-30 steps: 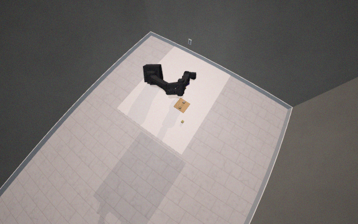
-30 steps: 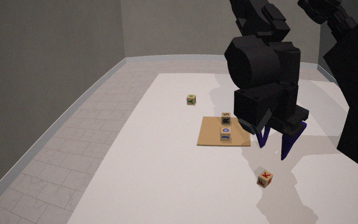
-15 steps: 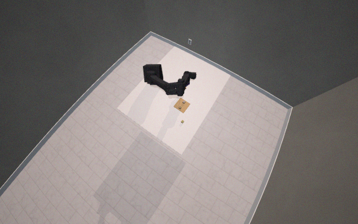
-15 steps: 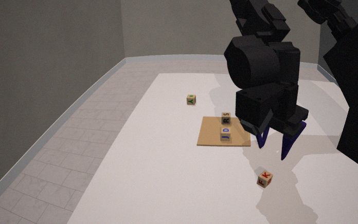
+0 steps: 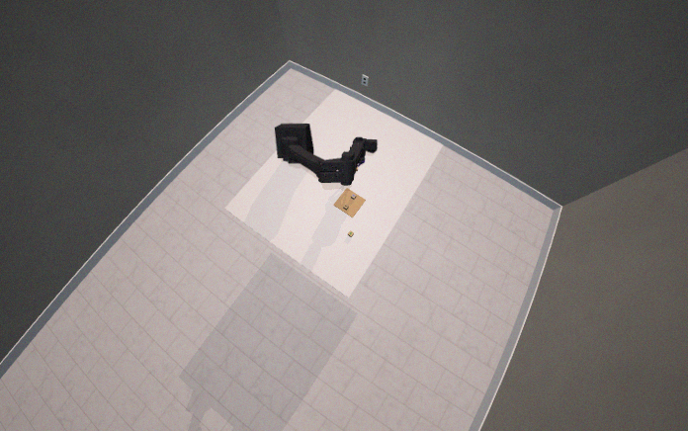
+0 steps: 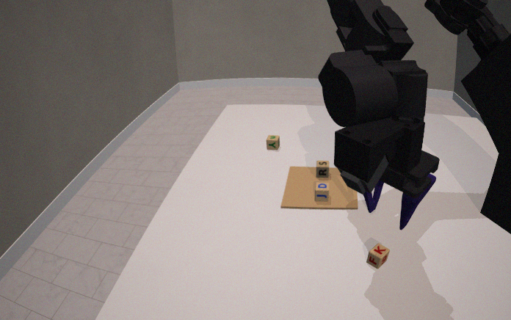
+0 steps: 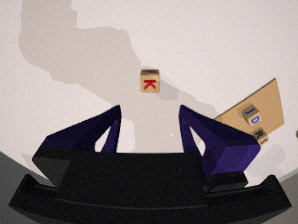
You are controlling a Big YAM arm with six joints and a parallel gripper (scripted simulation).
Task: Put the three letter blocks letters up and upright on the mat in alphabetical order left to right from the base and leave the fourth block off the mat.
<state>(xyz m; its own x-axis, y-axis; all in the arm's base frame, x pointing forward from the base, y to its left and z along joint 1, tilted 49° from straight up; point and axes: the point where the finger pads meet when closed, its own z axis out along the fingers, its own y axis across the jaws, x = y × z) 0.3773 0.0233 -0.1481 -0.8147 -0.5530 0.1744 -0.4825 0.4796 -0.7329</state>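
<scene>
A tan mat (image 6: 301,191) (image 5: 354,209) (image 7: 269,99) lies on the white table. Two blocks stand on it: one with a black S on top (image 6: 322,169) (image 5: 353,195) (image 7: 260,136), one with a blue D on top (image 6: 321,190) (image 5: 346,207) (image 7: 250,115). A block with a red K on top (image 6: 377,255) (image 7: 149,80) lies off the mat, nearer the front. A block with a green letter (image 6: 272,142) (image 5: 350,233) lies off the mat, farther away. My gripper (image 6: 390,209) (image 7: 150,110) hangs open and empty in the air above the table, between the mat and the K block.
The white table (image 6: 226,233) (image 5: 365,131) stands on a tiled floor. The arm's dark base (image 5: 293,139) stands at the table's right side, and another part of the arm (image 6: 490,113) fills the right edge of the exterior view.
</scene>
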